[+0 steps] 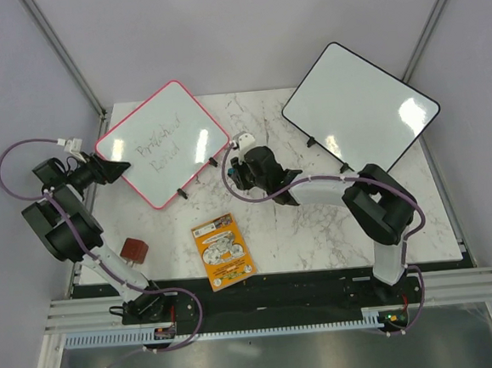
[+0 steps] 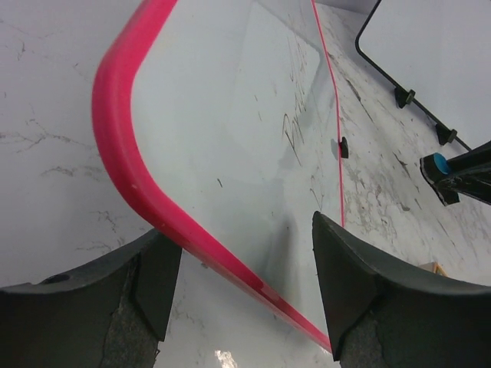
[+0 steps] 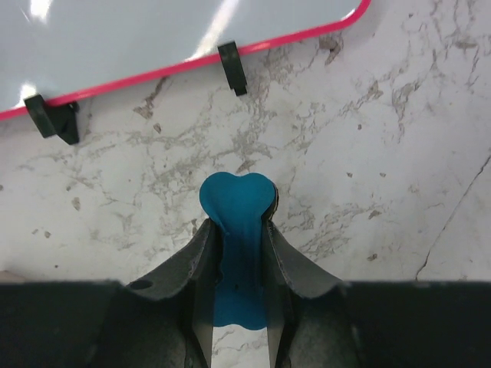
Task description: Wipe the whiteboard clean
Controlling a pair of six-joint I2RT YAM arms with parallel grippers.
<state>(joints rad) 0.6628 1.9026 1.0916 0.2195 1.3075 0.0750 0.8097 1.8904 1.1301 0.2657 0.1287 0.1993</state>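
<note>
Tabletop (image 1: 335, 228) whiteboard (image 1: 162, 144) runs near-left to far-right; left jaws wide, right jaws pinching pad (image 3: 236, 207).

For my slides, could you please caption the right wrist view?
Right end effector grips a blue object near the footed edge of the whiteboard.

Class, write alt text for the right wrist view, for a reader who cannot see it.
The right gripper pinches a flat blue piece over the marble table. Beyond it is the pink-framed whiteboard, two black feet along its near edge.
</note>
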